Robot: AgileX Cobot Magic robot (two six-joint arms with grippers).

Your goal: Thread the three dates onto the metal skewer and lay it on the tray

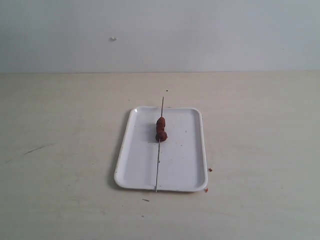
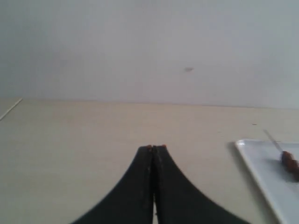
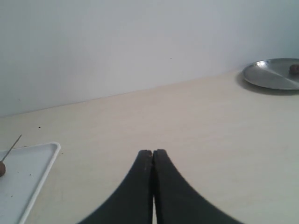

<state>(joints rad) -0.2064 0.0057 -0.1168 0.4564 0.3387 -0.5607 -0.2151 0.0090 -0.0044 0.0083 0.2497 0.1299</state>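
The white tray [image 1: 185, 165] lies mid-table in the exterior view. The thin metal skewer [image 1: 158, 162] rests lengthwise along it, both ends reaching past the rim. The dates [image 1: 161, 129] sit bunched together on the rod, toward its far half. Neither arm shows in the exterior view. In the left wrist view my left gripper [image 2: 154, 147] is shut and empty, over bare table beside the tray [image 2: 261, 168], with the dates [image 2: 289, 161] at the frame edge. My right gripper [image 3: 153, 151] is shut and empty too, apart from the tray [image 3: 32, 172] and the skewer tip [image 3: 11, 147].
A round metal plate [image 3: 273, 74] with a small dark item on it stands far off in the right wrist view. Tiny reddish crumbs [image 1: 210, 170] lie on the table by the tray's near right corner. A pale wall backs the table.
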